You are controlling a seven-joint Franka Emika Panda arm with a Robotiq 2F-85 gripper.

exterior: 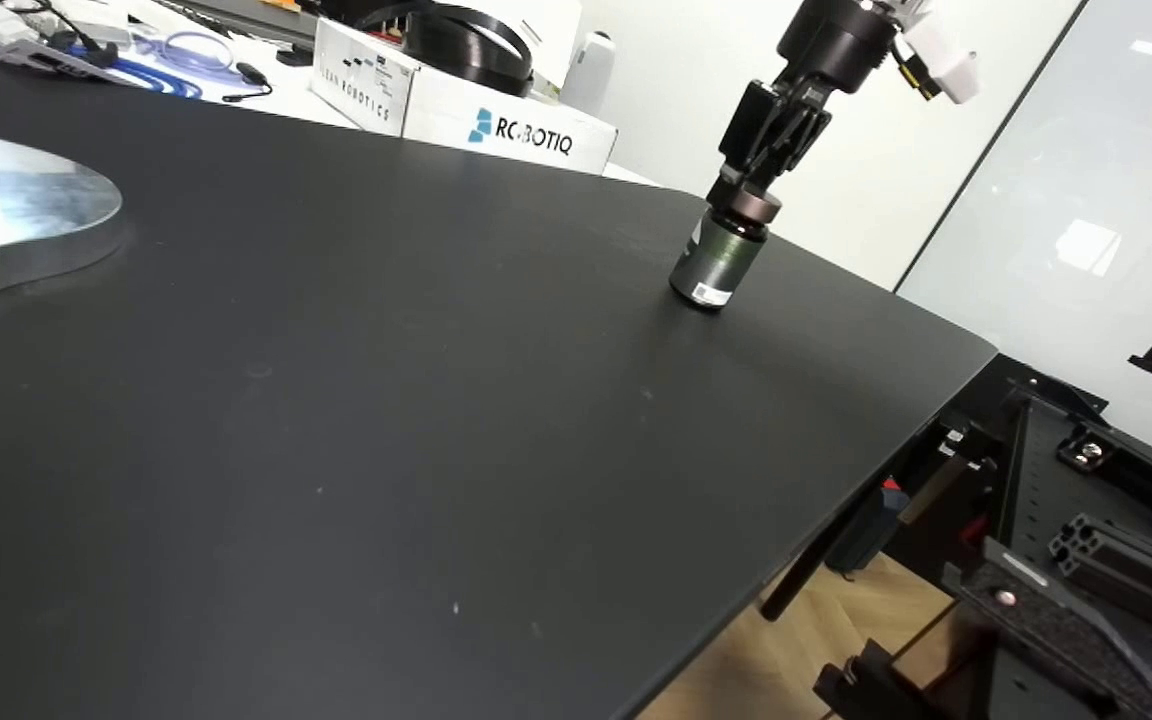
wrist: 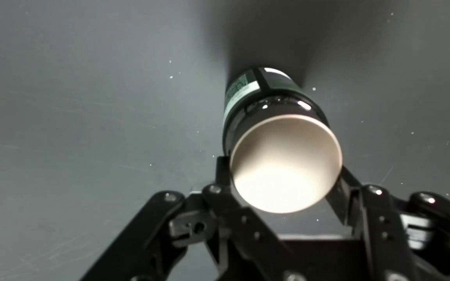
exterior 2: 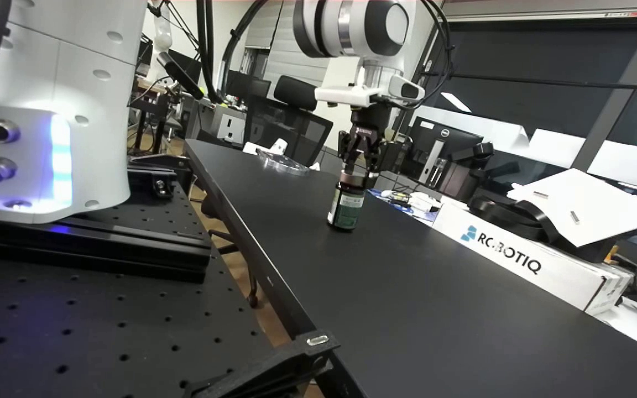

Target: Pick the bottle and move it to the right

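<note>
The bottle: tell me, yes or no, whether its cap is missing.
No, in the wrist view the cap covers the top of the bottle.

Bottle (exterior: 726, 252), one: dark, cylindrical; brownish cap (wrist: 286, 164); label (exterior 2: 349, 209) green and whitish, as best I can tell. Upright, body beneath my gripper (wrist: 284, 175), cap clasped between its fingers (wrist: 224, 171).

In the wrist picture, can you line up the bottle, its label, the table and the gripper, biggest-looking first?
1. Table
2. Gripper, though cut off below
3. Bottle, counted whole
4. Label, only partly showing
</note>
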